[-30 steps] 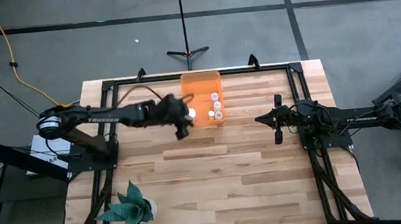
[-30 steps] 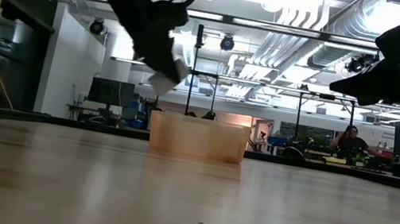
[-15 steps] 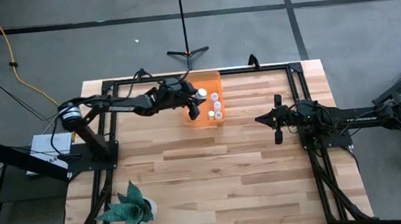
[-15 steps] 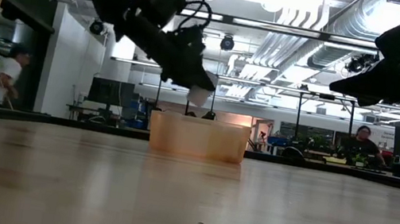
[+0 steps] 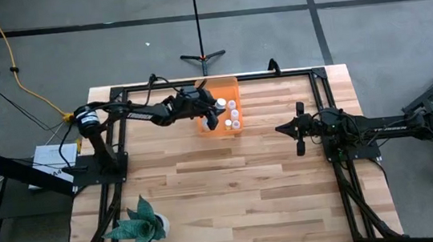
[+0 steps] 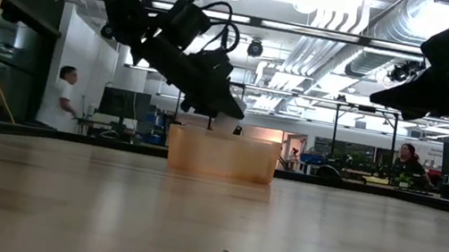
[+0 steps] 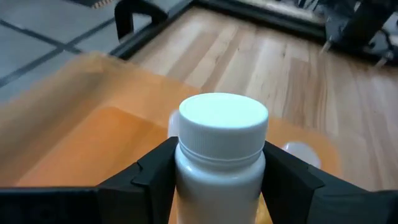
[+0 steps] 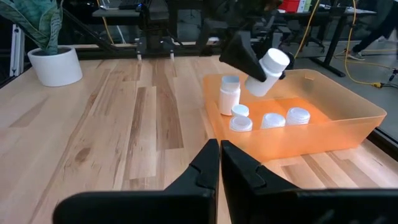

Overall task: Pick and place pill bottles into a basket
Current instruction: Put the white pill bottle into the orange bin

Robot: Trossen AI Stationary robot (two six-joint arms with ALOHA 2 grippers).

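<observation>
My left gripper (image 5: 213, 115) hangs over the orange bin (image 5: 207, 90) at the table's far middle, shut on a white pill bottle (image 7: 221, 143). The bottle also shows in the right wrist view (image 8: 266, 73) and, just above the bin's rim, in the low view (image 6: 223, 124). Several more white bottles lie or stand on the bin's floor (image 8: 272, 119); one of them stands upright (image 8: 229, 94). My right gripper (image 5: 278, 128) waits shut and empty over the table's right half, its fingers (image 8: 219, 155) pointing at the bin. My left gripper pinches the bottle's body just below the cap (image 7: 186, 163) between its two fingers (image 7: 281, 177), one on each side. The fingers slant down from the table's left. The bottle is lifted clear over the bin, tilted, its cap (image 8: 275, 60) uppermost.
A green spiky plant in a white pot (image 5: 140, 226) stands at the table's near left corner. A black frame (image 5: 320, 74) runs round the work area. Bare wood lies between the bin and the near edge. People show in the room behind (image 6: 62, 96).
My left gripper has carried the bottle from beside the bin's near left corner toward the far edge and right, over the bin, and has gone down toward the rim. It stays shut on the bottle.
</observation>
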